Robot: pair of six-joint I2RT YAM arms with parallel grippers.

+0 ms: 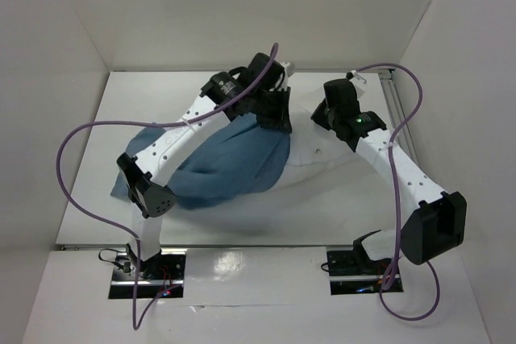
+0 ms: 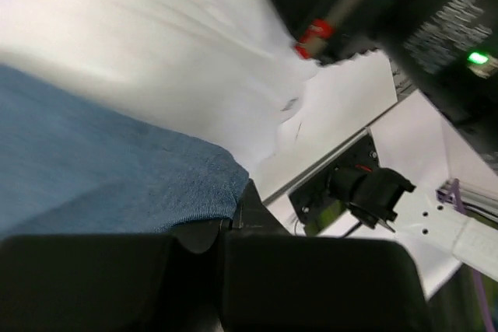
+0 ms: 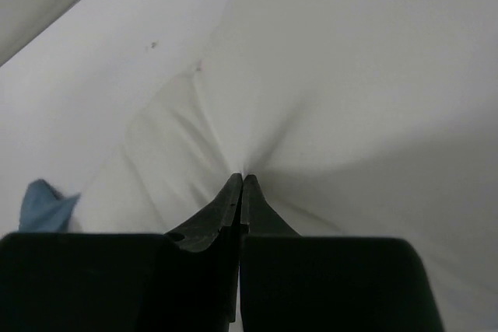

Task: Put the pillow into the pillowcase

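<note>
Blue pillowcase (image 1: pixel 230 167) lies on the worktop (image 1: pixel 266 219) partly over the white pillow (image 1: pixel 318 163), left jaws closed tight on its edge and right jaws pinching the pillow, so each should pull gently toward the other without letting go.

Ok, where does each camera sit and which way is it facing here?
Top external: above and behind the arms, looking down on the table; both arms, pillowcase and pillow show.
Left wrist: looks along the left end effector at the pillowcase hem it pinches; right arm beyond.
Right wrist: looks along the right end effector, shut on pillow fabric.
Both wrist views share pillow and pillowcase.
</note>
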